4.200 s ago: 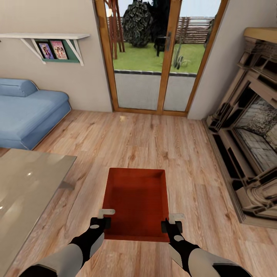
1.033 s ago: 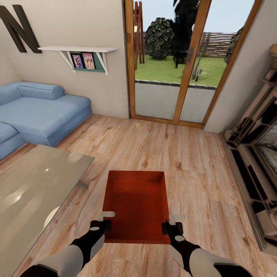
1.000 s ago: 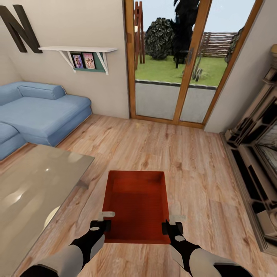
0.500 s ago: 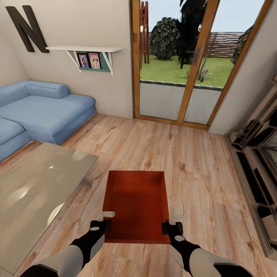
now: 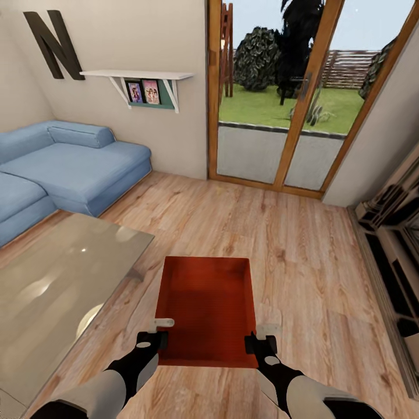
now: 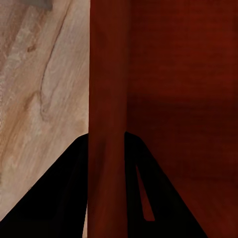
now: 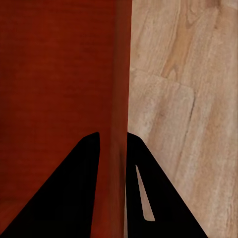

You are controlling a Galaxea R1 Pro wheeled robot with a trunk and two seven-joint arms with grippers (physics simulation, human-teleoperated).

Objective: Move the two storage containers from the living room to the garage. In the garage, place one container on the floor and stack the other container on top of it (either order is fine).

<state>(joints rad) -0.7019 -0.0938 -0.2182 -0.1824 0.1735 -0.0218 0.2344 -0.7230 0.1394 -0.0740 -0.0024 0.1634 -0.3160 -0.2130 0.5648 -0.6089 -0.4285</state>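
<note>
Since the earlier frames the whole head view has swung, so the sofa [image 5: 64, 169] and the black letter N [image 5: 55, 43] on the cream wall sit further into view and the fireplace surround [image 5: 396, 244] has slid toward the right edge; that is the camera turning, while the storage container [image 5: 206, 308] keeps its place between the arms.

One red-orange storage container is held out in front of the robot, above the light wood-plank floor [image 5: 302, 273] of the living room, its open top facing up. At its near end, the left tool [image 5: 152, 339] grips the left side wall and the right tool [image 5: 260, 343] grips the right side wall. In the left wrist view the left tool [image 6: 106, 163] has a dark finger on each side of the red wall, closed against it. In the right wrist view the right tool [image 7: 113, 163] clamps the opposite wall the same way.

A glossy coffee table [image 5: 52, 285] lies just left of the container. Glazed wooden doors [image 5: 279, 99] stand ahead, beside a white wall shelf [image 5: 137, 75] with pictures.
</note>
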